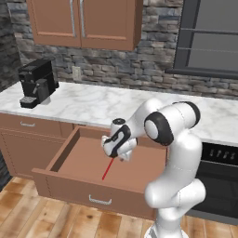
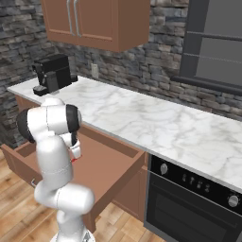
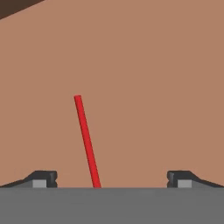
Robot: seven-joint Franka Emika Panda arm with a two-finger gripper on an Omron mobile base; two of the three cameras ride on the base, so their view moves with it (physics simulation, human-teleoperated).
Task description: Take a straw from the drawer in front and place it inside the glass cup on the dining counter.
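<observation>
Gripper (image 3: pixel 112 179) nearest, jaws wide apart and holding nothing, fingertips (image 3: pixel 43 178) straddling the near end of the straw (image 3: pixel 86 142). Straw lies flat on the floor of the pulled-out drawer (image 1: pixel 69 186), around mid-floor, running toward its front edge. Coffee machine (image 1: pixel 37 82) stands at the counter's (image 1: pixel 97 104) far left corner.

Even, diffuse light fills all three rendered views, with no visible lamp and no glare. The marble tabletop (image 1: pixel 93 104) reads bright and matte. Shading is soft: the drawer (image 1: pixel 83 162) floor is slightly darker under the arm, and a dark wedge sits at 11 o'clock in the hand view. Edges are sharp but coarse, slightly pixelated. The straw (image 3: pixel 87 142) is crisp. No lens distortion or blur.
</observation>
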